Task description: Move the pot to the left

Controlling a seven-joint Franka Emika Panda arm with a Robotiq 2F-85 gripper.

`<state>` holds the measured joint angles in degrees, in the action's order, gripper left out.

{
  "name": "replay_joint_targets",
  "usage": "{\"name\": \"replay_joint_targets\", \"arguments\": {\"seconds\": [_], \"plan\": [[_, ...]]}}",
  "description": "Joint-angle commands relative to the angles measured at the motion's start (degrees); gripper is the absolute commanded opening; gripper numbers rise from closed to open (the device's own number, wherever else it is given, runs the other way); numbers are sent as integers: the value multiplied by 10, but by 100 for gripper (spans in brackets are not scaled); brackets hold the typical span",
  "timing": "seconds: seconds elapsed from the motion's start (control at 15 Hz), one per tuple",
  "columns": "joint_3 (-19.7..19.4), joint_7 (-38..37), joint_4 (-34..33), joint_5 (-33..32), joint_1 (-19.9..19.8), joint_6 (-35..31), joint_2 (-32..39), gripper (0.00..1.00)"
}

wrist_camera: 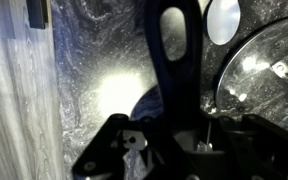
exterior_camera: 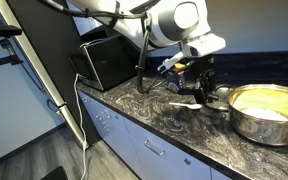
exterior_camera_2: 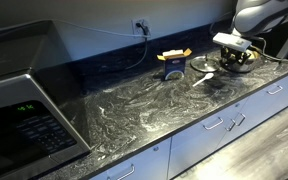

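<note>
Hand (exterior_camera: 202, 90) hovered low over surface (exterior_camera: 154, 118). Pot (exterior_camera: 268, 112) sat near hand's side, its handle gripped. Lid (wrist_camera: 266, 72) lay just beside hand. I couldn't tell finger spread but saw something dark held. My plan: keep hold of black handle, slide slowly.

Microwave (exterior_camera_2: 24, 110) on marbled counter (exterior_camera_2: 134, 110); glass lid (wrist_camera: 269, 75); small box (exterior_camera_2: 172, 62).
</note>
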<state>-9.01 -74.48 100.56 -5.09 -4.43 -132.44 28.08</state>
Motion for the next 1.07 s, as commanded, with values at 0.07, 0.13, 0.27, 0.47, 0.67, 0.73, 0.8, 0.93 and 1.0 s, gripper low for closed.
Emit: {"name": "replay_joint_targets", "arguments": {"seconds": [0.07,0.13,0.27,0.47,0.67,0.73,0.8,0.93,1.0], "plan": [[-26,-24,37,-25,34,-73,-26,2],[-36,-35,45,-38,45,-93,-30,2],[-64,-78,59,-81,75,-124,-35,2],[-113,-169,69,-172,126,-133,-39,2],[-142,-252,74,-260,160,-119,-43,2],[-147,-277,75,-287,167,-115,-44,2],[-149,-299,78,-309,171,-114,-46,2],[-145,-343,86,-349,174,-109,-50,2],[-142,-366,91,-370,174,-107,-53,2]]}}
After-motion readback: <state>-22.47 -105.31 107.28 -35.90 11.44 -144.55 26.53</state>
